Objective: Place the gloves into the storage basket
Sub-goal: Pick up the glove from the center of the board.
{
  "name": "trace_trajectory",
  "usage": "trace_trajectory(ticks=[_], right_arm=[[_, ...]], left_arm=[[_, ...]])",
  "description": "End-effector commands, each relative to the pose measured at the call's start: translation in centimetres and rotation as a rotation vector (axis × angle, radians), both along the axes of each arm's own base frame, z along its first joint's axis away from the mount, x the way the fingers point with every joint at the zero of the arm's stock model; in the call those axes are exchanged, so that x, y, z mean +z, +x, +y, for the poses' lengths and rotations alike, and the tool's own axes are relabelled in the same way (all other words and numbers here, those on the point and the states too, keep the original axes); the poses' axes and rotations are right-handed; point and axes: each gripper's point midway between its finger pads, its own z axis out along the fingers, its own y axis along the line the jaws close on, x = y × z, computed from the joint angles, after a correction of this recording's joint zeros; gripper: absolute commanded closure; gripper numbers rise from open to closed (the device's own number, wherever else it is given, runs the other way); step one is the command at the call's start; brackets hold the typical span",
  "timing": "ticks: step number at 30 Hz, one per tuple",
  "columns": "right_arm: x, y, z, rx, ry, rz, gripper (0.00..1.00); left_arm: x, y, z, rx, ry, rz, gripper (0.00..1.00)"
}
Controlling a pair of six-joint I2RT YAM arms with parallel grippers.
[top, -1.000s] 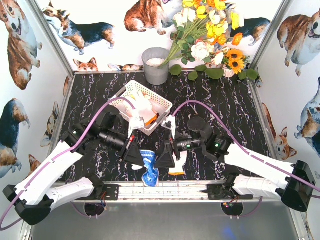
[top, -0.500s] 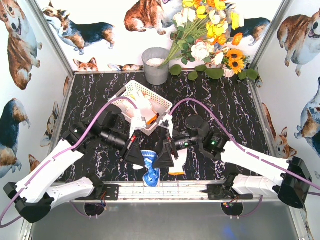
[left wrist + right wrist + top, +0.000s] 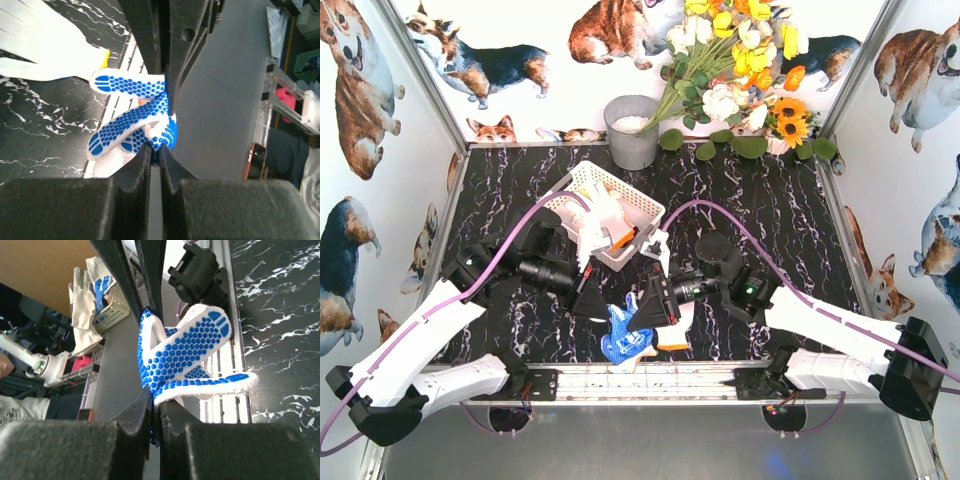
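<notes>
The left gripper (image 3: 159, 150) is pressed together on one edge of the blue-dotted glove (image 3: 132, 125); the right gripper (image 3: 153, 401) pinches the same glove from the opposite side, so it sits bunched between the two jaws; this double hold looks like a handover, or a way to gather the limp fabric before carrying it. A white glove (image 3: 678, 335) lies just beside the right gripper, not yet picked up; the basket (image 3: 638, 203) stands just beyond both grippers, with pale gloves (image 3: 600, 215) inside it.
</notes>
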Motion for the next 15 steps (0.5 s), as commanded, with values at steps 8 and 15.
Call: trace_trajectory(ticks=[8,15], right_arm=[[-4.3,3.7,-1.5,-0.304,-0.194,0.054,1.0],[-6.9,4.0,-1.9,-0.369,-0.281,0.163,1.0]], left_arm=[[-4.5,4.2,-0.1,0.208,0.115,-0.038,1.0],[-6.7,5.3,-1.1,0.238,0.127,0.001,0.95]])
